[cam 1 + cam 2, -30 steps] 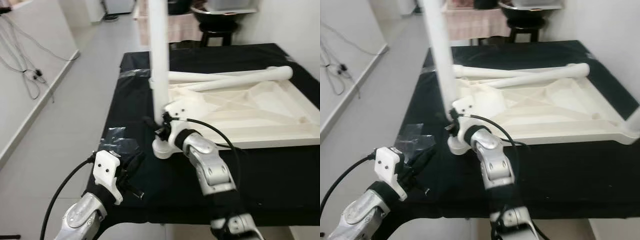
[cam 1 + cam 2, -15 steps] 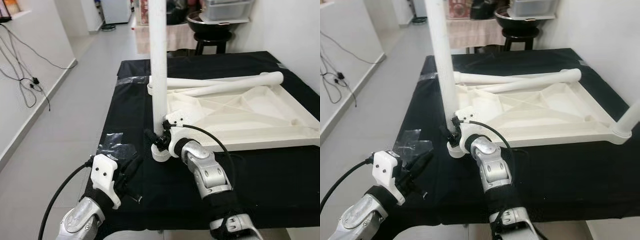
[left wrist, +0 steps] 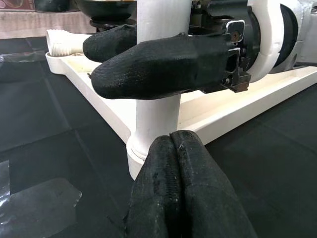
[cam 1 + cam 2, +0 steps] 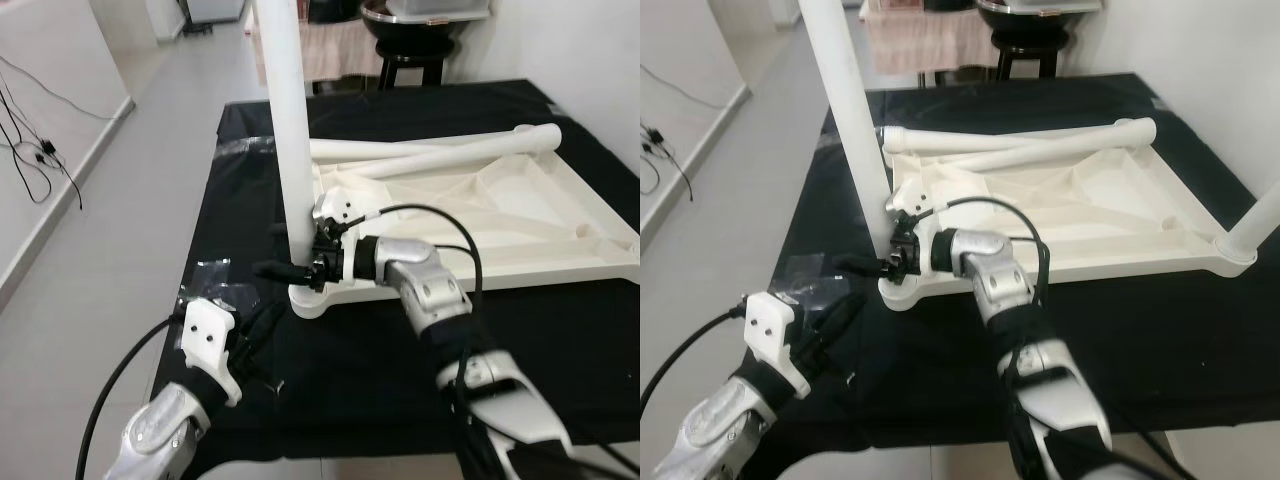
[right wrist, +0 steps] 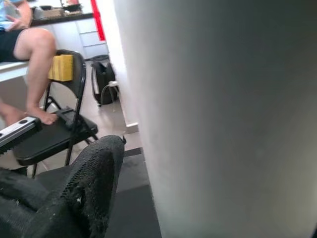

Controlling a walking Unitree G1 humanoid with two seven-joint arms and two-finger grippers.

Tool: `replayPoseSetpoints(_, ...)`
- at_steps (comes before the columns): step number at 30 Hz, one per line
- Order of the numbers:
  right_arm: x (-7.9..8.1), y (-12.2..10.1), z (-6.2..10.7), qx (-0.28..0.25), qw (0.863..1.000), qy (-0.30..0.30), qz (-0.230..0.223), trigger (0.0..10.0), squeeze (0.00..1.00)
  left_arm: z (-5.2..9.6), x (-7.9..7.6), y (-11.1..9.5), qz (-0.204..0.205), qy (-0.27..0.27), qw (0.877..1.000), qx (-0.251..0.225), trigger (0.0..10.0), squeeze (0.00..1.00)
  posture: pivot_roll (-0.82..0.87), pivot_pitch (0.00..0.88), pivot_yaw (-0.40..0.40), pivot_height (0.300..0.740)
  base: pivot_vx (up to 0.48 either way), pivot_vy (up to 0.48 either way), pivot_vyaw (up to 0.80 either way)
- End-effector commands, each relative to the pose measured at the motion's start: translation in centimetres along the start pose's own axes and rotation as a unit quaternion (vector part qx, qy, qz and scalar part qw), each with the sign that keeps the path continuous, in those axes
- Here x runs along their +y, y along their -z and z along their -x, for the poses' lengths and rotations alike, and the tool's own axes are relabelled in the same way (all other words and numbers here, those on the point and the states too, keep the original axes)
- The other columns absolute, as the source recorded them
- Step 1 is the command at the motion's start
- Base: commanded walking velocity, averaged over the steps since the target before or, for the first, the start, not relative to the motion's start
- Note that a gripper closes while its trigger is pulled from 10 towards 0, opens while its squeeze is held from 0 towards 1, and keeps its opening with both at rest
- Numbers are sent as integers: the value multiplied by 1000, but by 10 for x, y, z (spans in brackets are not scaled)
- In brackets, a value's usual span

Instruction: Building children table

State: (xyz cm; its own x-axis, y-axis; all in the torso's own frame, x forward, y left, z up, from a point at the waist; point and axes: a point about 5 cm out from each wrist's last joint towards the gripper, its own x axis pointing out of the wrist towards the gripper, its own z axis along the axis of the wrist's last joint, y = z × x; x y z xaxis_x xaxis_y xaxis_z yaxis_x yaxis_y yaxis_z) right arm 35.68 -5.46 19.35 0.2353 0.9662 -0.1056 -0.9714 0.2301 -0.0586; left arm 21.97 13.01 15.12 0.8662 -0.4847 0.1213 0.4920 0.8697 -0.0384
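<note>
right hand [image 4: 290, 268] clamps upright leg [image 4: 283, 130] of overturned tabletop [image 4: 480, 215]; left hand [image 4: 262, 325], fingers closed and empty, sits near clear tape [image 4: 215, 288].

black stool [image 4: 414, 52]; folding chair [image 5: 59, 126]

One white tabletop [image 4: 480, 215], upturned. Four white legs: two standing, the near leg [image 4: 285, 130] and the far-right leg [image 4: 1258, 222]; two lying, the long leg [image 4: 400, 150] and the crossing leg [image 4: 530, 138]. One black-covered table [image 4: 380, 360]. Two clear tape patches, the near patch [image 4: 215, 272] and the far patch [image 4: 248, 145]. Two grippers, left gripper [image 4: 262, 325] and right gripper [image 4: 285, 268]. One dark stool [image 4: 420, 55]. One folding chair [image 5: 74, 124], one seated person [image 5: 34, 59].
</note>
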Motion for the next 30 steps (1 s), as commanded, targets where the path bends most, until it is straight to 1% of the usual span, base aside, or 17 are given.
replayPoseSetpoints(1,6,8,-9,17,999,-30,-7,6745,0,3,0,6,0,-1,1000,14,10000,0,-18,68,24,740,0,0,0)
replayPoseSetpoints(2,2,12,-8,27,999,-24,-25,0,0,3,-1,7,0,0,1000,16,10000,0,-16,67,26,740,0,0,0)
replayPoseSetpoints(7,-11,23,-2,55,997,39,-44,0,0,4,-2,7,1,1,1000,18,10000,0,-13,67,27,740,0,0,0)
replayPoseSetpoints(12,-12,23,1,53,997,46,-45,0,0,4,-3,7,1,1,1000,19,10000,0,-14,67,27,740,0,0,0)
replayPoseSetpoints(13,-14,25,4,57,996,60,-40,0,0,5,-3,7,1,2,1000,19,10000,0,-19,68,32,740,0,0,0)
replayPoseSetpoints(14,-18,33,15,80,993,85,-19,0,0,5,-4,7,2,4,1000,19,10000,0,-22,71,31,740,0,0,0)
replayPoseSetpoints(17,-18,33,15,80,993,85,-19,0,0,5,-4,7,2,4,1000,19,10000,0,-22,71,31,740,0,0,0)
replayPoseSetpoints(18,-19,38,20,96,990,101,-15,0,0,6,-5,7,3,4,1000,20,10000,0,-22,74,25,740,0,0,0)
replayPoseSetpoints(19,-19,38,20,96,990,101,-15,0,0,6,-5,7,3,4,1000,20,10000,0,-22,74,25,740,0,0,0)
replayPoseSetpoints(20,-26,43,25,99,967,231,-28,0,0,7,-5,7,2,4,1000,20,10000,0,-20,79,15,740,0,0,0)
replayPoseSetpoints(21,0,52,18,89,952,291,-28,0,0,8,-4,6,2,4,1000,19,10000,0,-30,91,29,740,0,0,0)
replayPoseSetpoints(23,0,52,18,89,952,291,-28,0,0,8,-4,6,2,4,1000,19,10000,0,-30,91,29,740,0,0,0)
replayPoseSetpoints(24,27,59,19,81,931,353,-42,0,0,9,-2,6,1,4,1000,20,10000,0,-38,97,44,740,0,0,0)
replayPoseSetpoints(25,37,56,28,62,910,408,-48,0,0,9,0,7,1,5,1000,23,10000,0,-56,75,57,740,0,0,0)
replayPoseSetpoints(27,38,53,31,59,907,416,-36,0,0,8,2,8,1,7,1000,25,10000,0,-50,69,54,740,0,0,0)
replayPoseSetpoints(28,32,51,33,61,905,420,-26,0,0,7,3,8,2,9,1000,27,10000,0,-50,69,54,740,0,0,0)
replayPoseSetpoints(30,26,54,33,76,909,410,-20,0,0,5,4,9,1,13,1000,28,10000,0,-38,57,37,740,0,0,0)
